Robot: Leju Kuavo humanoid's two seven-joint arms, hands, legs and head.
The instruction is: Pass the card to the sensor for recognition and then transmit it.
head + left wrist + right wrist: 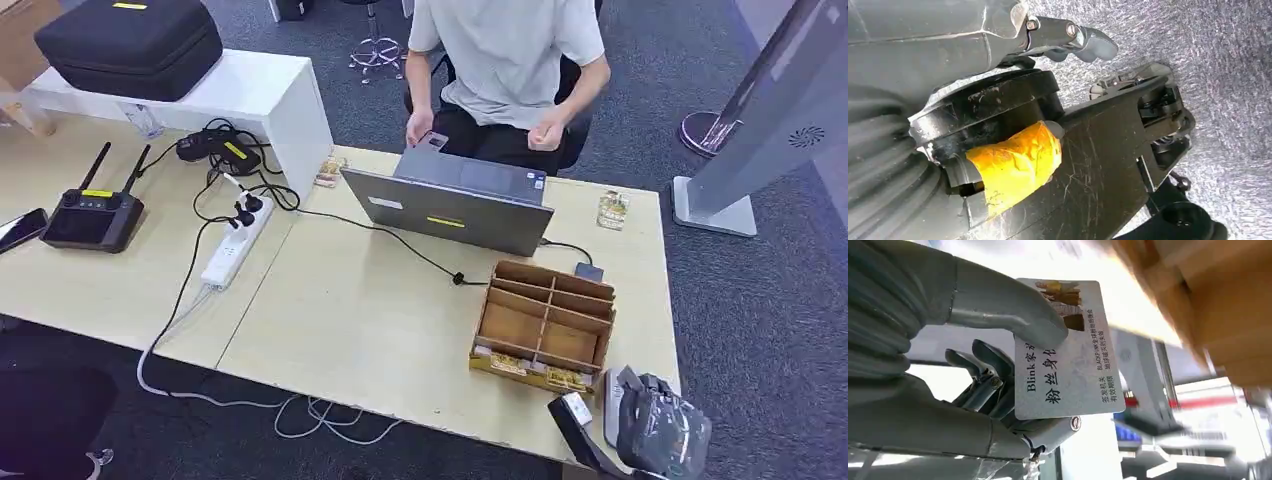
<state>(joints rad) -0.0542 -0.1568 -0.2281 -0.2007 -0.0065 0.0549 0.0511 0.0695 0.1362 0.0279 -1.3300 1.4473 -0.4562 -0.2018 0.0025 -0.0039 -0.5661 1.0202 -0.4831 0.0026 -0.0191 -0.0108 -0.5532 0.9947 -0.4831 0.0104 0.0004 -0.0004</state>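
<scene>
Your right robot hand pinches the card between its thick thumb and darker fingers, the printed face toward the wrist camera; in the head view that robot hand sits at the table's near right corner, just beside the wooden organizer. You can see cards or labels tucked along the organizer's front slots, while its larger compartments look bare. Your left robot hand hangs over the grey carpet; whether it is clenched or released, you cannot tell. Beyond the organizer, a grey laptop stands open with a small dark device by it on a cable, and a seated person faces you across the table. A power strip and a controller lie well to the left.
</scene>
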